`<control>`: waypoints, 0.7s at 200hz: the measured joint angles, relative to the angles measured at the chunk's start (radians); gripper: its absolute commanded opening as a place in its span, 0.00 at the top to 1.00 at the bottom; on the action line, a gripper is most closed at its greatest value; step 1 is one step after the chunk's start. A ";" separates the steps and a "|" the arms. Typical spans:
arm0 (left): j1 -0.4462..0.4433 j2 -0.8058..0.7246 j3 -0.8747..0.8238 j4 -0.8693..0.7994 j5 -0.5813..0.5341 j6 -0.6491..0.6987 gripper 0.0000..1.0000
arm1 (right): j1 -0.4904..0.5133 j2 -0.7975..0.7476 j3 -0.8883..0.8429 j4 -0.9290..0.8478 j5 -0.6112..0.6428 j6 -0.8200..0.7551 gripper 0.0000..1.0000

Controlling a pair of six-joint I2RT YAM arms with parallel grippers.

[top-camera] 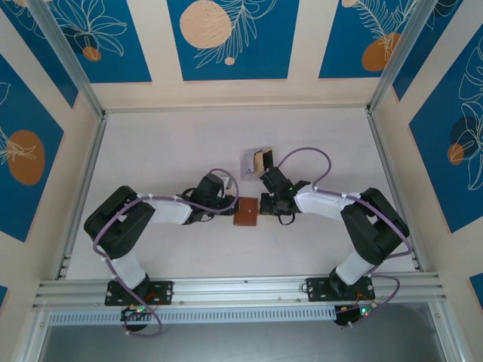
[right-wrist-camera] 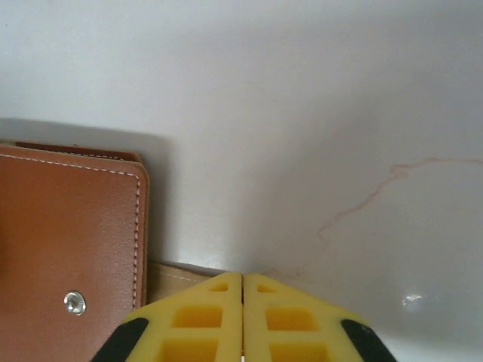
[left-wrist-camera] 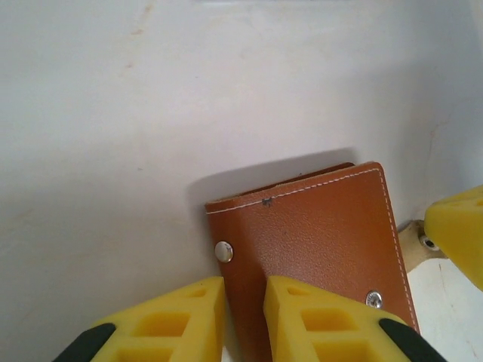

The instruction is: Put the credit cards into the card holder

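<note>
Left wrist is showing the left end effector (left-wrist-camera: 245, 317) pinching the wallet (left-wrist-camera: 317, 234), probably steadying it, while the right end effector (right-wrist-camera: 242, 302) is sitting pressed together at its tab (right-wrist-camera: 181, 273).

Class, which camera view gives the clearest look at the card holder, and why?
Left wrist view: the card holder lies closed, stitching and two snaps clear. Right wrist view catches one stitched corner and a snap; top external view, a small brown rectangle.
</note>
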 measured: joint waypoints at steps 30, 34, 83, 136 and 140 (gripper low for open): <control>-0.032 0.002 0.010 -0.019 -0.010 0.016 0.78 | 0.001 -0.043 -0.056 0.032 0.016 0.083 0.60; -0.036 0.002 0.010 -0.020 -0.011 0.016 0.78 | 0.003 -0.053 -0.061 0.029 0.021 0.084 0.59; -0.057 -0.003 0.010 -0.023 -0.047 0.013 0.78 | 0.047 -0.215 -0.048 -0.094 0.134 0.108 0.65; -0.085 -0.014 0.005 -0.030 -0.077 -0.006 0.79 | 0.124 -0.210 0.096 -0.124 0.075 0.060 0.97; -0.085 -0.014 0.005 -0.031 -0.078 -0.007 0.78 | 0.124 -0.199 0.103 -0.118 0.063 0.056 0.97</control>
